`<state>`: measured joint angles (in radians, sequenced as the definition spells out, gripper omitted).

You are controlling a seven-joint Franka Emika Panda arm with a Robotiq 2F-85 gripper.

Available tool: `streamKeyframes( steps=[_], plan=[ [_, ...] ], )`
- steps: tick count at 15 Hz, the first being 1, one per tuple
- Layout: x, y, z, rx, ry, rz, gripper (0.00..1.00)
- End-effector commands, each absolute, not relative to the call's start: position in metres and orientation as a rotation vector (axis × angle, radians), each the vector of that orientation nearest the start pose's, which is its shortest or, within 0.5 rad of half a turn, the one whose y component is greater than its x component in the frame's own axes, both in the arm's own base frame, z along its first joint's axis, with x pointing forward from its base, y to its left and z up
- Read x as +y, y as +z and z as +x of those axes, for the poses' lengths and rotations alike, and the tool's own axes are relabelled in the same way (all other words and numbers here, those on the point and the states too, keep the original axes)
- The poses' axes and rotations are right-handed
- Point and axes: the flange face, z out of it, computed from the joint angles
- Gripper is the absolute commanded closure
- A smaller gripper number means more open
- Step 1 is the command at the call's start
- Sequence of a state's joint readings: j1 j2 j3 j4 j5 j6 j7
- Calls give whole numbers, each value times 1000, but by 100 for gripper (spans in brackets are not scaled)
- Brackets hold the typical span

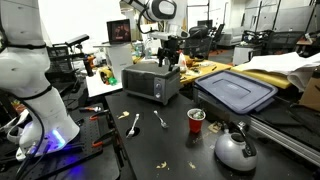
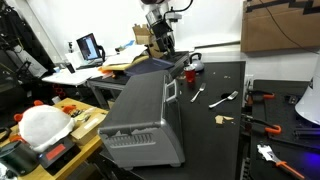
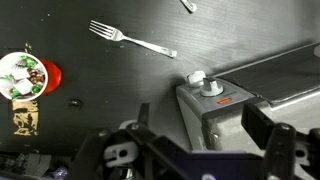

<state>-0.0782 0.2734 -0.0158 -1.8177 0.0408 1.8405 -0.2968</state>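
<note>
Jaws wide apart, empty, just above the toaster oven; fork on the table nearby

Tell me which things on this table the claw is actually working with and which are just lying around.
In hand:
- claw, open, over the toaster oven
- knob on the toaster oven, nearest the claw

Lying about:
- fork
- red cup
- kettle
- blue lid

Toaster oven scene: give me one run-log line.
gripper: open | position: over toaster oven | held: nothing | nearby: fork, red cup
</note>
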Motion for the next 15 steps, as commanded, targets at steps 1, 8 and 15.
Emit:
streamKeyframes(
  steps=[1,8,15],
  plan=[
    [-54,377,584,-371,350,-3037,0],
    [-49,370,580,-494,375,-3034,0],
    [-33,343,569,-566,439,-2965,0]
  ],
)
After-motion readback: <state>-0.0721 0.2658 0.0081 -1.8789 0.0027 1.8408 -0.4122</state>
